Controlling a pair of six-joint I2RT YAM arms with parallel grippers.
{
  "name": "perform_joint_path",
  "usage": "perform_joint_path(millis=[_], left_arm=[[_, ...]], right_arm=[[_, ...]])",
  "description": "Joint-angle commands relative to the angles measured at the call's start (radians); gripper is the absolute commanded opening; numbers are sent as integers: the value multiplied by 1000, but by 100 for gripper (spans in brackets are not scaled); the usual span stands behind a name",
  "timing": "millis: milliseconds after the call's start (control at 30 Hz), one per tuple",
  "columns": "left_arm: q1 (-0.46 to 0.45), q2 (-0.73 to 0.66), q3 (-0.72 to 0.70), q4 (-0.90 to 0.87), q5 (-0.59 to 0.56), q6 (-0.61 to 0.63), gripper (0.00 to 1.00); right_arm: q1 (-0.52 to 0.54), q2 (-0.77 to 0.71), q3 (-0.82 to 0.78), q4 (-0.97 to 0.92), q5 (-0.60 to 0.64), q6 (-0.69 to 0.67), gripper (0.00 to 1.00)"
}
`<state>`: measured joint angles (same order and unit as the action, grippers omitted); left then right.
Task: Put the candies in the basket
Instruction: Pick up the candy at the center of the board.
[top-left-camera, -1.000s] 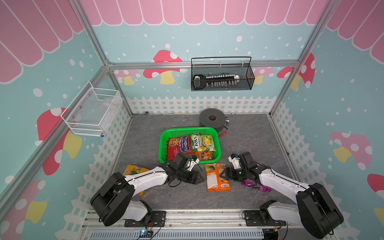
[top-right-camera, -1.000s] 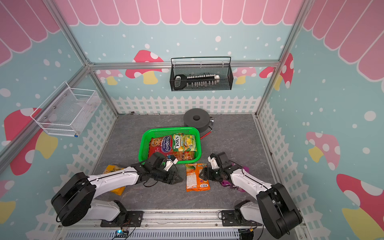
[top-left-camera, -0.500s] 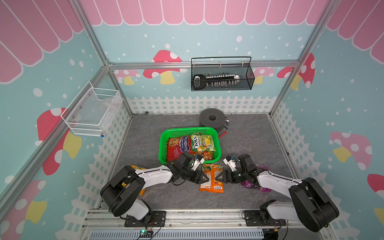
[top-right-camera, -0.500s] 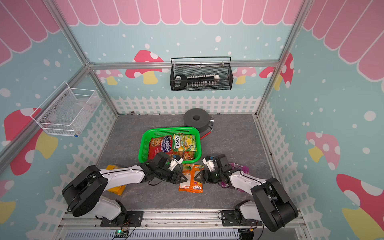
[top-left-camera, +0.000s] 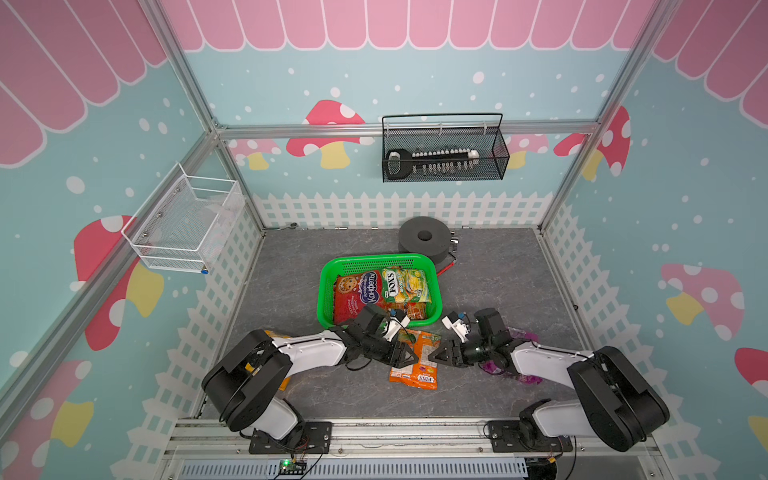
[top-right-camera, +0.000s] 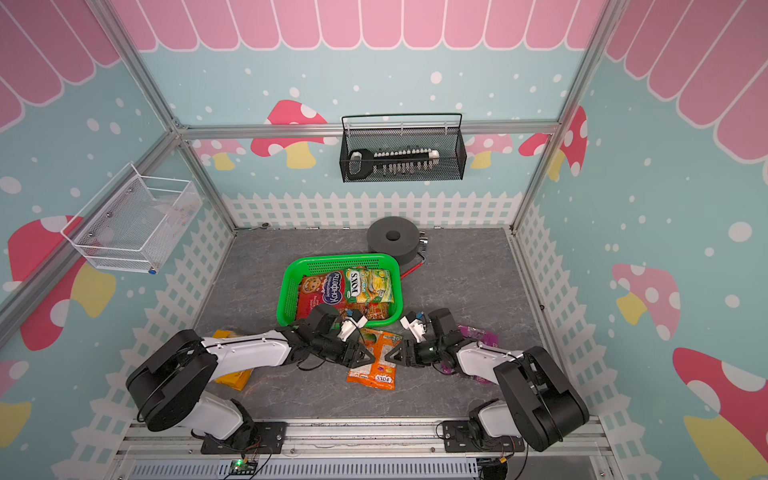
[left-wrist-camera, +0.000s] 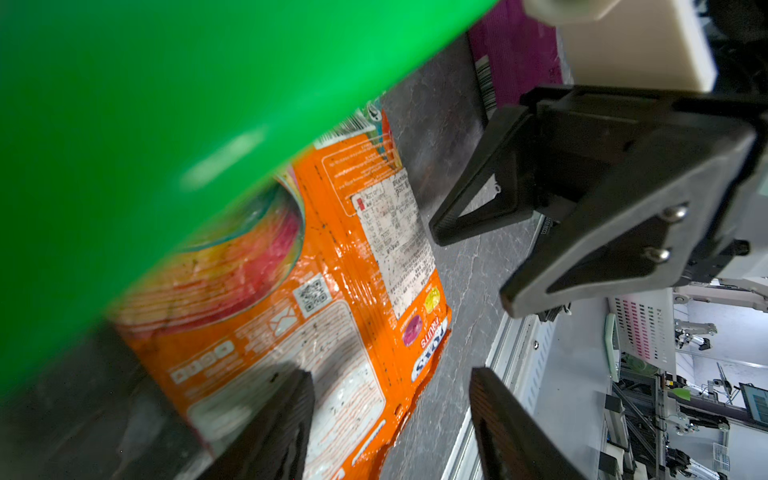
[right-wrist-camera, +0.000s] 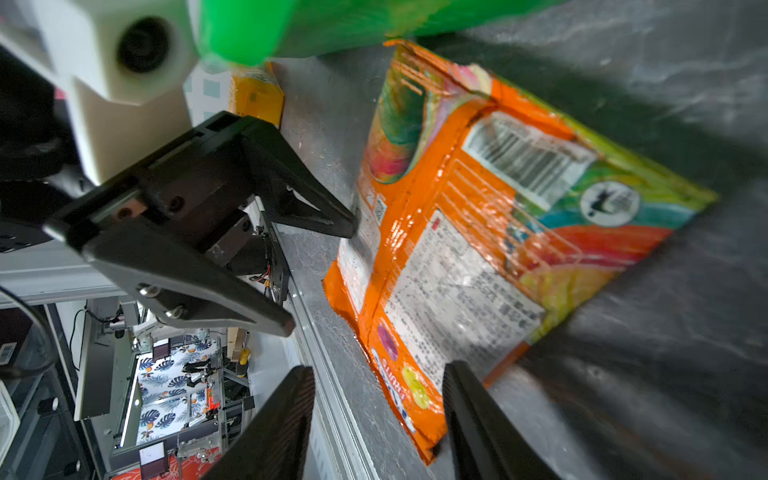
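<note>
Nearest to us, a yellow-orange bag (top-right-camera: 237, 377) lay on the tabletop (top-left-camera: 291, 282), partly under the left arm. A purple bag (top-left-camera: 524, 333) lay partly under the right arm. Between the two arms the orange bag (top-left-camera: 417, 366) rested just in front of the basket (top-left-camera: 376, 262), with its far end at the green rim. We could not tell whether it touched the rim.

The left gripper (top-left-camera: 406, 356) and the right gripper (top-left-camera: 439, 357) faced each other low over this bag, one at each side. Both had the jaws apart and grasped nothing. In the left wrist view one finger of the left gripper stood over the bag and the other past its edge.

Further back, the basket held a red bag with a blue oval logo (top-left-camera: 353, 295) and, beside it, the green-yellow FOX'S bag (top-left-camera: 409, 286) — both lying flat inside. A dark grey spool (top-left-camera: 409, 246) stood just behind the basket's far right corner.

Farthest, a white wire basket (top-left-camera: 187, 232) hung on the left wall and a black wire basket (top-left-camera: 442, 166) on the back wall.
</note>
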<state>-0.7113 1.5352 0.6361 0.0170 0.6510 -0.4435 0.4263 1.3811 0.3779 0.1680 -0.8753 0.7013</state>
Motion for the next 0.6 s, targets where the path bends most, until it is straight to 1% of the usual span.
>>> perform_joint_path(millis=[0,67,167,233,300,433,500,567], left_arm=[[-5,-5,-9,-82,-49,-34,62],[-3,-46,-6,-116,-106,-42,63],[-2,-96,-23,-131,-182,-78,65],[-2,-109,-33,-130,-215,-87,66],[-1,-91,-35,-128,-241,-81,67],[-1,25,-4,-117,-164,-72,66],[-4,40,-6,-93,-143,-93,65],[-6,26,-21,-69,-138,-103,64]], right_arm=[[1,-13,24,-104,97,13,60],[2,-38,32,-164,154,25,63],[2,-31,30,-163,181,46,65],[2,11,28,-139,172,47,65],[2,68,27,-86,136,49,65],[5,170,31,21,77,51,64],[5,192,38,48,61,51,61],[5,200,43,66,48,50,57]])
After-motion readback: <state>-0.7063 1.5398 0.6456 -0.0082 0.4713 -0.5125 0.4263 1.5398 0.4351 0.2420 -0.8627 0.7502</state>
